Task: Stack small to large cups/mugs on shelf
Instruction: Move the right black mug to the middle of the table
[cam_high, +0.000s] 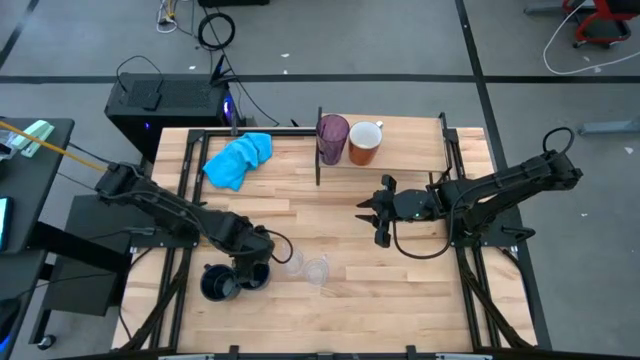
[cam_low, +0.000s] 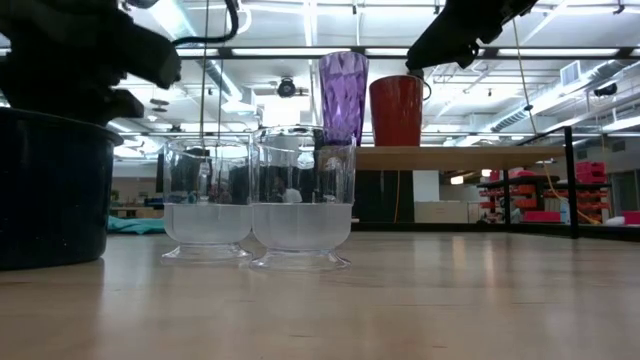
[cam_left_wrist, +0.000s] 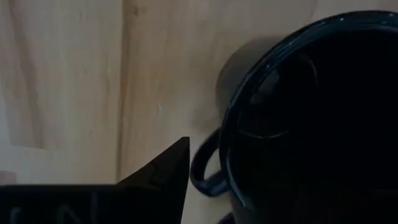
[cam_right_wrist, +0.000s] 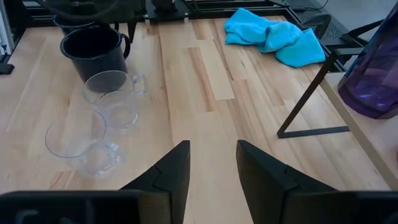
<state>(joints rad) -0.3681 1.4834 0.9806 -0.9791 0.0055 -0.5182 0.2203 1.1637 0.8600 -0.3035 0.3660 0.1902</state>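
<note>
The shelf (cam_high: 400, 150) sits at the far side of the counter (cam_high: 330, 210), w/ its thin dark upright panel (cam_high: 319, 150) at 1 end. The purple tumbler (cam_high: 332, 139) and orange mug (cam_high: 364, 143) stand on it side by side, tumbler right against the panel. Looks like the row runs from the panel outward, which would explain why the tall 1 is parked there.

The other 4 are near the front edge, well apart from the shelf. The 2 clear glasses (cam_high: 303, 266) stand just beside each other, upright on the counter. The 2 navy mugs (cam_high: 232, 280) are close together at the front-left corner, 1 next to the other.

Left gripper (cam_high: 255, 262) hangs right over the nearer navy mug (cam_left_wrist: 311, 118); its wrist view looks straight down into the mug's dark mouth, handle (cam_left_wrist: 208, 165) showing. Its jaws are partly open at the mug's rim. My guess: it's there for a pick or has set the mug down, can't say which.

Right gripper (cam_high: 372, 212) waits mid-counter, btwn the shelf and the glasses, fingers (cam_right_wrist: 165, 171) partly apart w/ bare wood btwn them, nothing held. From there it faces the glasses (cam_right_wrist: 102, 118), prob. its next reach.

The blue cloth (cam_high: 238, 158) lies bunched at the far left, clear of everything.
</note>
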